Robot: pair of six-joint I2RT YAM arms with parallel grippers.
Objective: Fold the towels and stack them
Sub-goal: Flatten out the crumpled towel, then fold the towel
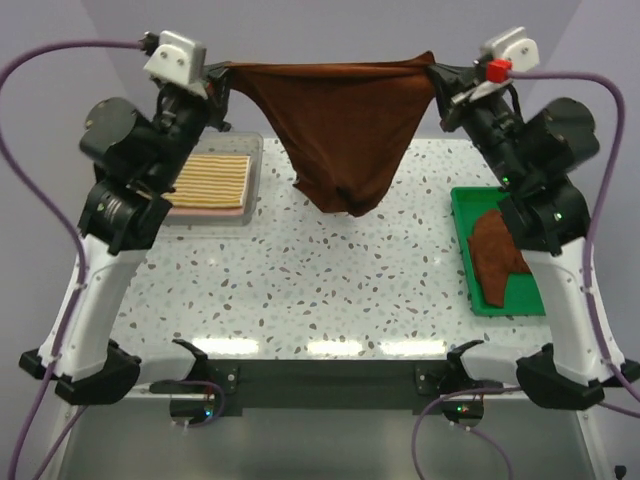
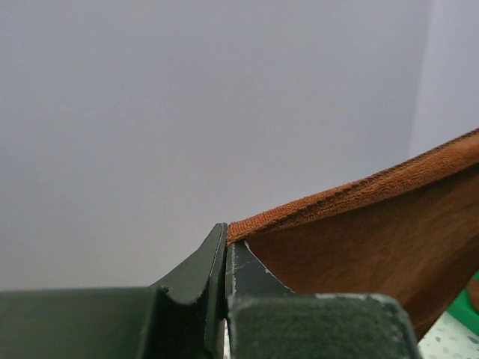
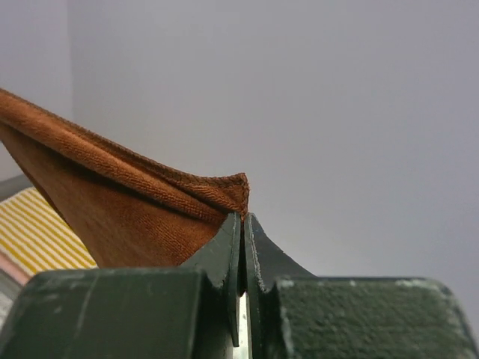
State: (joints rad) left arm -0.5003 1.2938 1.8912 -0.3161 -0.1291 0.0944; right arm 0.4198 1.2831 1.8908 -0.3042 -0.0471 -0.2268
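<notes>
A rust-brown towel [image 1: 338,120] hangs stretched in the air above the far side of the table, sagging to a point in the middle. My left gripper [image 1: 222,72] is shut on its left top corner [image 2: 247,223], and my right gripper [image 1: 437,72] is shut on its right top corner [image 3: 228,191]. A yellow-and-white striped towel [image 1: 212,180] lies folded on a salmon-pink towel [image 1: 205,212] in the clear bin [image 1: 255,180] at the left. A second rust-brown towel [image 1: 497,252] lies crumpled in the green tray [image 1: 468,205] at the right.
The speckled table top [image 1: 330,290] spreads between bin and tray. Both arm bases sit at the near edge, with purple cables looping at each side. A plain grey wall fills both wrist views behind the cloth.
</notes>
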